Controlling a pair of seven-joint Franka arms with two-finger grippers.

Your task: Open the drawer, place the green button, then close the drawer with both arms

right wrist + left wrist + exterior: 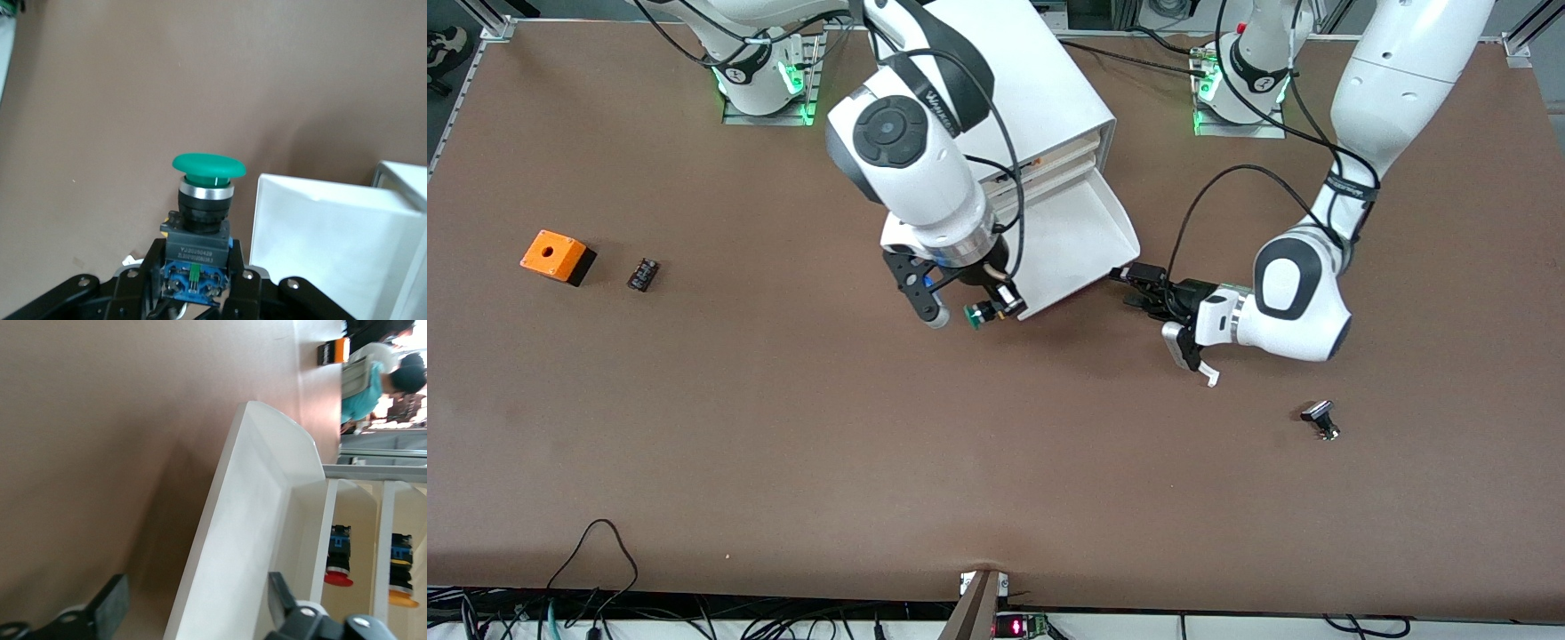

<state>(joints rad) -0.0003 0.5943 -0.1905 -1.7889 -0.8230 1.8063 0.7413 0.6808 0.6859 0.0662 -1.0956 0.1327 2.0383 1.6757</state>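
Right tool over bare brown tabletop beside pulled-out shallow white drawer, clenched on green-capped black button; left tool spread at drawer's corner, perhaps touching. Red- and orange-capped buttons visible only by left wrist.

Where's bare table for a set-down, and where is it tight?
Bare: table between orange box and right gripper holding the button, and camera-side. Tight: open drawer, left gripper at its corner.
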